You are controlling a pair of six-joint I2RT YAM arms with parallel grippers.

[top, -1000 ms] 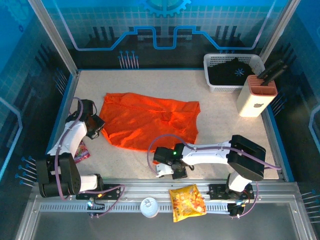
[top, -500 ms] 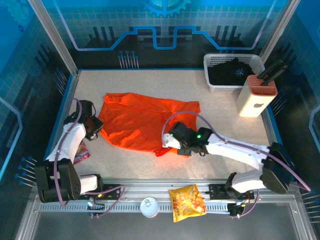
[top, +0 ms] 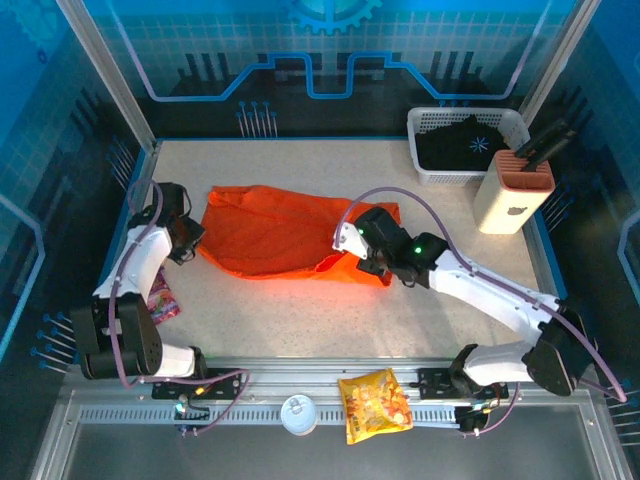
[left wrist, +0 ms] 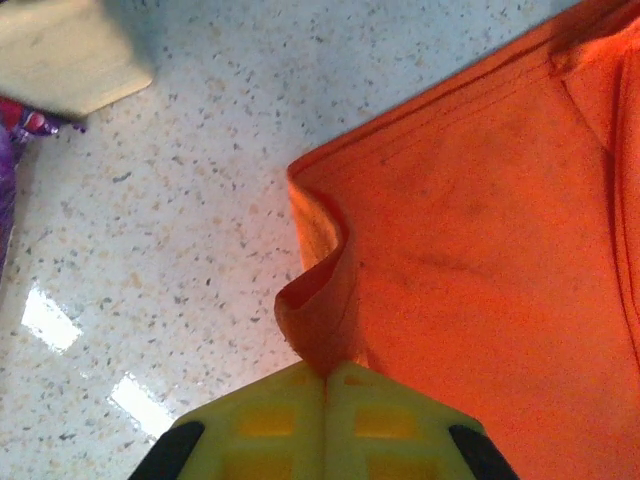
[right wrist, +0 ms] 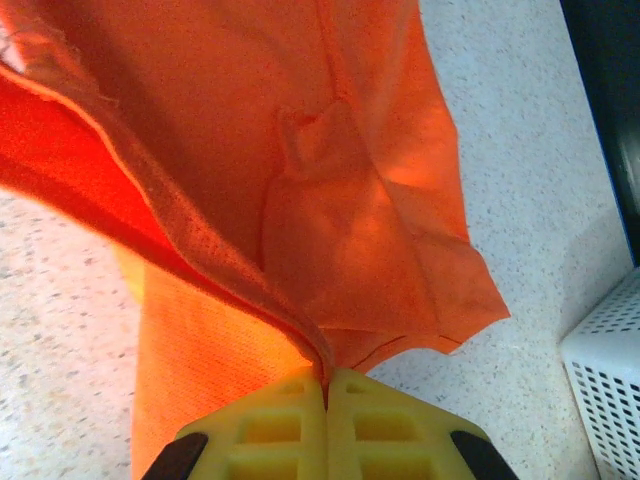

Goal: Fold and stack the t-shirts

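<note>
Matt, softly creased bright orange cloth t-shirt (top: 265,235) on smooth, speckled, shine-spotted stone-look tabletop (top: 300,320), pinched in moulded matt yellow plastic fingers (left wrist: 270,425); right of the t-shirt, white perforated plastic basket (top: 445,176) holding matt black cloth shirt (top: 455,145).

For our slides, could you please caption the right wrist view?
Right tool pinching a lifted fold of the orange t-shirt above the speckled table.

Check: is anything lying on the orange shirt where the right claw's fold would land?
Nothing visible. The right claw is shut on the near hem of the shirt, the left claw on its left edge; the cloth beyond is bare. The basket and knife block stand far right, apart from it.
</note>
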